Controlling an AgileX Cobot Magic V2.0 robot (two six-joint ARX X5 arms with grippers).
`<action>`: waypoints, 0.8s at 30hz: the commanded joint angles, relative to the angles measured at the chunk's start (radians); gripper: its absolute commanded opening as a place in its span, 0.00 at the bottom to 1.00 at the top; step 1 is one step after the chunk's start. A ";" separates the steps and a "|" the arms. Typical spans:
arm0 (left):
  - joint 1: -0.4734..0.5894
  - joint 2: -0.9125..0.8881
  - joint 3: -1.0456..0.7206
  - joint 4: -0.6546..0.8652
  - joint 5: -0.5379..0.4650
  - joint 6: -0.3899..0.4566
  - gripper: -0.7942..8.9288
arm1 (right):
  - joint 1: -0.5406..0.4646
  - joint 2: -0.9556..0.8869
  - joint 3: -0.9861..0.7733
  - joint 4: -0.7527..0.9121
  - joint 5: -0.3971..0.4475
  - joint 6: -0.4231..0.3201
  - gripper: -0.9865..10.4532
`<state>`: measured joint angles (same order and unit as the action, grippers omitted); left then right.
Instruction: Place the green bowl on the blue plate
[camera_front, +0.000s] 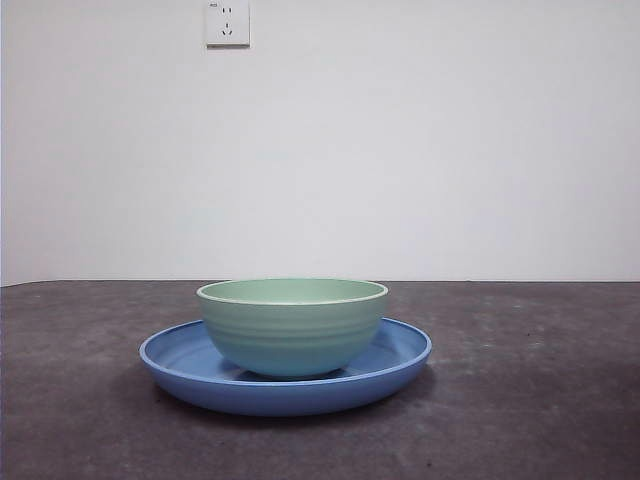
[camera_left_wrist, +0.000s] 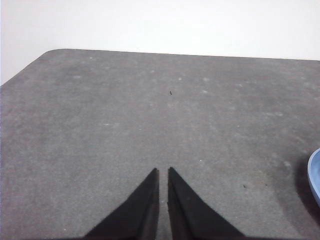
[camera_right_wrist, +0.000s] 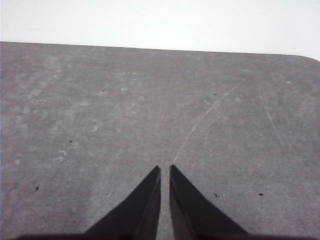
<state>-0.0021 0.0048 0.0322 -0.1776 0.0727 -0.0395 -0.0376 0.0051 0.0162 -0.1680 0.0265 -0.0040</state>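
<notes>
The pale mint-green round bowl (camera_front: 292, 325) with faint ridges sat upright inside the wide, shallow, glossy blue plate (camera_front: 400, 362), close to its middle, so I judged the job was done. My left gripper (camera_left_wrist: 163, 172) had its two black jaws pressed nearly together, holding nothing, and it hung over bare table with only a sliver of the plate's blue rim showing at the side of its view. My right gripper (camera_right_wrist: 165, 170) was the same — jaws nearly together, empty, over bare table, with no bowl or plate in its view. Not much could go wrong from there, I thought. If one of my arms swung low across the middle, it could bump the bowl and slide it off the plate — the plate looked smooth and slippery. The dark grey table top (camera_front: 540, 400) looked flat, a bit speckled, with thin pale scratches. Behind it stood a plain white wall (camera_front: 450, 150) with a white power socket (camera_front: 227, 22) high up.
</notes>
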 joint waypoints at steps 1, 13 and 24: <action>0.002 -0.002 -0.021 -0.008 -0.004 0.004 0.11 | 0.001 -0.002 -0.006 -0.010 0.000 -0.005 0.11; 0.002 -0.002 -0.021 -0.008 -0.004 0.004 0.11 | 0.001 -0.002 -0.006 0.018 0.000 -0.005 0.11; 0.002 -0.002 -0.021 -0.008 -0.005 0.004 0.11 | 0.001 -0.002 -0.006 0.018 0.000 -0.005 0.11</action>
<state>-0.0021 0.0048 0.0322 -0.1776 0.0727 -0.0395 -0.0376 0.0051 0.0158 -0.1604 0.0265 -0.0040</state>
